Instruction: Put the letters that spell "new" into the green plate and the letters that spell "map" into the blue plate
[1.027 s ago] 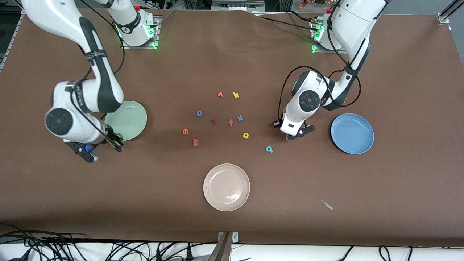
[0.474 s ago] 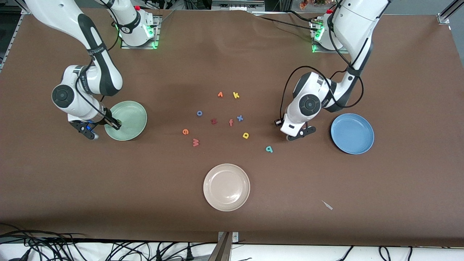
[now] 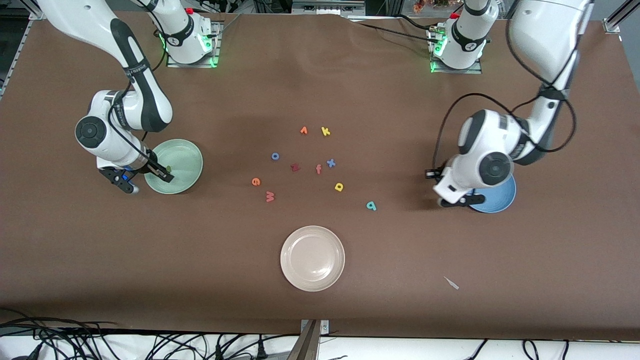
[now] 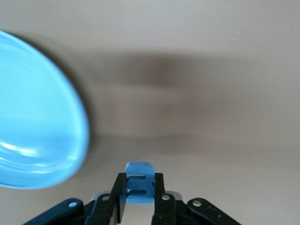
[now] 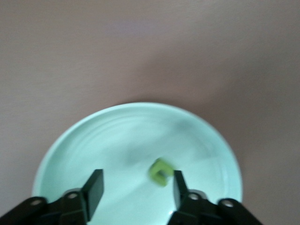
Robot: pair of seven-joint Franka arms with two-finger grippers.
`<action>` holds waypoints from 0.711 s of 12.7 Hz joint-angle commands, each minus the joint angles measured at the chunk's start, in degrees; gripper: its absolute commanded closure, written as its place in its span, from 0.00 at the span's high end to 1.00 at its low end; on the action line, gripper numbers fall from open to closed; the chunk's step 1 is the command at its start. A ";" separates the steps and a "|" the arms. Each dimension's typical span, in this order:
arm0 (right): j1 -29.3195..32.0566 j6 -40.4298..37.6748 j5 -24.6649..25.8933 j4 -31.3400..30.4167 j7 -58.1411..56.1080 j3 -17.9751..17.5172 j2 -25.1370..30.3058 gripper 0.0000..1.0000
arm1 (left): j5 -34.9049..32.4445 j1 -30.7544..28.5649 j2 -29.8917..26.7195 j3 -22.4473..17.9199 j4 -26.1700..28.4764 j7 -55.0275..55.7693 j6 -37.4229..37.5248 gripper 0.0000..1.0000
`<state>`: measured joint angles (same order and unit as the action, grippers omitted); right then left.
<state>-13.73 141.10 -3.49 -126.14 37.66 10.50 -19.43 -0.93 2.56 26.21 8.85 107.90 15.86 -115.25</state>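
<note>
My right gripper hangs open over the green plate. The green n is in that plate, close to one finger and free of both. My left gripper is shut on the light blue m, over the table at the rim of the blue plate. On the table's middle lie the orange e, the salmon w, the yellow a and the teal p.
A beige plate sits nearer the front camera than the letters. Other letters lie in the middle: a yellow k, a blue x, a blue o, a red-orange f and a dark red letter.
My right gripper has opened over the green plate and let go of the green n. My left arm has carried the m from the table's middle to the blue plate's rim.
</note>
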 commanded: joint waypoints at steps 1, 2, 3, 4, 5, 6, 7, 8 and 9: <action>-0.77 -9.84 -0.64 6.76 9.84 -3.98 0.80 1.00 | -4.58 -5.79 -1.16 0.64 0.65 -11.43 2.22 0.04; -1.47 -11.70 -0.64 8.87 14.32 -5.13 0.36 1.00 | -6.43 -7.46 -0.90 0.64 0.73 -13.99 2.22 0.05; -2.87 -11.64 -0.64 9.77 19.15 -5.75 -0.08 1.00 | -8.62 -8.44 -0.46 0.64 0.73 -16.63 2.22 0.06; -5.05 -11.37 -0.55 11.08 23.99 -5.93 -1.47 1.00 | -10.30 -9.14 0.07 0.64 0.82 -18.39 2.14 0.08; -7.77 -11.37 -0.55 13.18 29.26 -5.93 -3.40 1.00 | -11.53 -9.85 0.86 0.73 0.82 -19.63 2.13 0.25; -10.15 -11.11 -0.55 15.73 34.70 -5.93 -5.86 1.00 | -11.98 -9.94 1.12 0.73 0.82 -21.90 2.13 0.74; -11.74 -11.11 -0.55 18.62 40.59 -5.93 -8.23 1.00 | -11.90 -9.94 1.21 0.73 0.65 -24.97 2.22 1.00; -13.50 -11.11 -0.55 21.26 45.69 -5.93 -10.43 1.00 | -11.81 -9.94 0.95 0.73 0.47 -25.26 2.22 1.00; -15.34 -11.02 -0.38 23.20 50.62 -5.93 -12.54 1.00 | -11.20 -9.59 0.86 0.82 -0.66 -25.09 2.22 1.00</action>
<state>-26.56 130.73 -3.60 -109.09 80.80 4.00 -26.57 -11.18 -7.06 27.57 9.08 108.55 -7.46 -113.68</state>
